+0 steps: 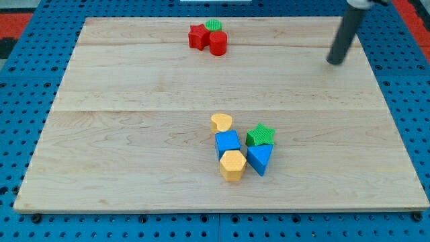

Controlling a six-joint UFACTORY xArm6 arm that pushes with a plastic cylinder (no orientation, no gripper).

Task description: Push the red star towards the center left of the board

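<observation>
**Red star at the board's top edge, tip far off**

The red star (197, 36) is seen near the view's top centre, touching a red cylinder (218, 44) and a green block (213, 25). My tip (334, 62) is placed well apart, toward the view's upper right. No jaws are fitted. A yellow heart (221, 123), blue cube (227, 142), green star (260, 136), blue triangle (259, 159) and yellow hexagon (232, 165) are clustered lower on the wooden board (121, 134).
</observation>
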